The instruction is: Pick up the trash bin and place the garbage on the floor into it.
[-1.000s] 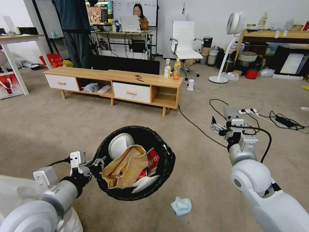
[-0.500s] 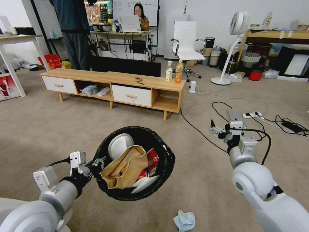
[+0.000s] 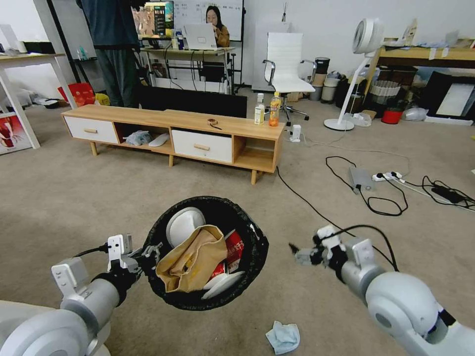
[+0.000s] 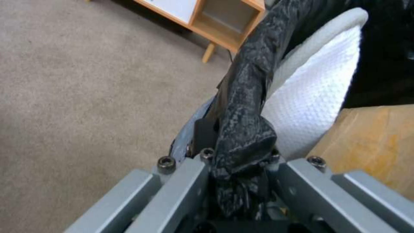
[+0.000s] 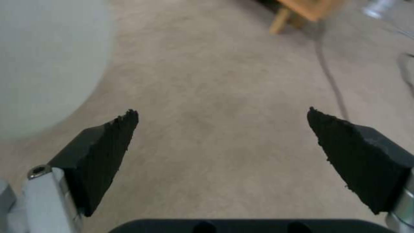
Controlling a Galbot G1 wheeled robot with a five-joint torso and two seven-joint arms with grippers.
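My left gripper [image 3: 148, 253] is clamped on the rim of the trash bin [image 3: 257, 247], pinching the crinkled black liner and the hard edge beneath it together; the left wrist view shows the bag [image 4: 244, 113] bunched between my jaws. I judge this a one-sided hold on a bulky but light load: the rim is stiff enough to carry it, the plastic film is slick and could creep, so I should keep the bin level and move it gently.

Inside the bin sit a crumpled brown paper bag [image 3: 190, 257], a red-and-white carton [image 3: 234, 247] just to the bag's right and white lid flaps [image 3: 184, 222].

On the floor [image 3: 74, 198], just below the bin's near edge and a little to its right, lies the light-blue face mask [image 3: 283, 337], the one piece of garbage I can see outside the bin. It looks soft, limp and nearly weightless; I would take it at the raised, bunched middle, pressing down into the carpet so both pads catch fabric and not pile.

My right gripper [image 3: 303, 255] hovers to the right of the bin, above the mask, fingers [image 5: 108, 142] spread wide apart with bare carpet between them.
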